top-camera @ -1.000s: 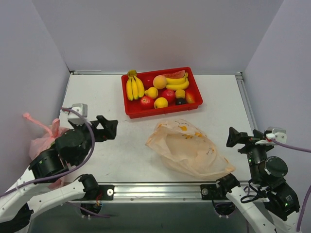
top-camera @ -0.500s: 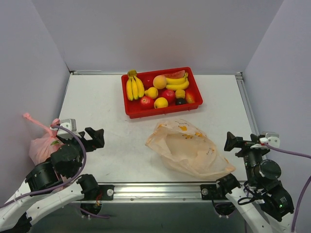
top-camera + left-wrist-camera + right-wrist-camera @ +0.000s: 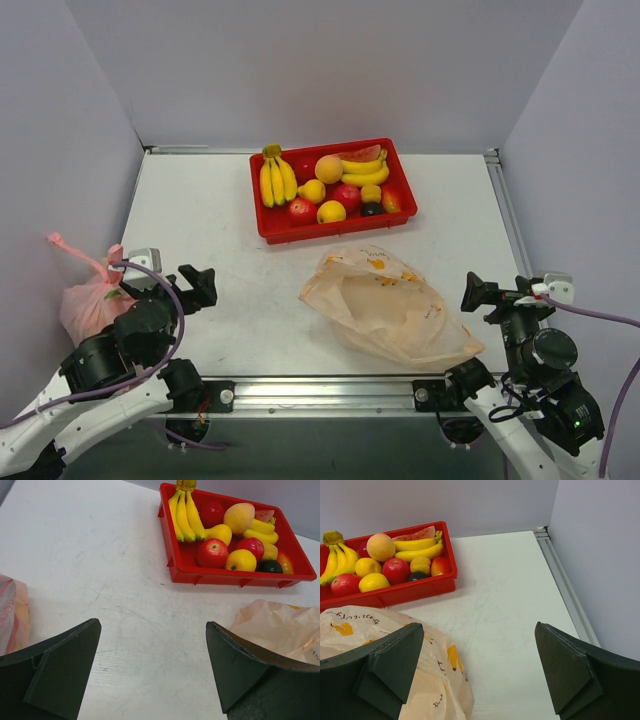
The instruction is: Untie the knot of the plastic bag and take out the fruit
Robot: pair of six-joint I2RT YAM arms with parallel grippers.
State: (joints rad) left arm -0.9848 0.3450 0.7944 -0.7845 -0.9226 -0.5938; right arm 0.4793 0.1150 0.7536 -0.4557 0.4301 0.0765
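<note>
1. Two arms sit folded low at the near edge of the bench (image 3: 220, 210), wrists aimed fwd across the top.
2. L fingers (image 3: 204, 286): spread wide, nothing btwn them. The wrist view shows only bare bench in the gap.
3. R fingers (image 3: 472, 292): also spread wide, gripping nothing, w/ the plastic bag's edge in the left of the gap and bare bench in the rest.
4. plastic bag (image 3: 390, 310): lies flat and crinkled on the bench btwn the two sets of fingers. It is well off to the right of the L fingers and just left of the R fingers, touching neither. In the R wrist view it runs under and behind the left-hand finger. In the L wrist view it peeks out past the right-hand finger.
5. Knot: can't tell; the handles aren't clear in any view.
6. fruit (image 3: 347, 195): in the red tray (image 3: 335, 228), well ahead of both sets of fingers and beyond the bag, alongside banana bunches (image 3: 277, 180) and a watermelon slice (image 3: 362, 153).
7. pink bag (image 3: 85, 300): close to the left of the L fingers, by the side wall, its tied handles sticking up.
</note>
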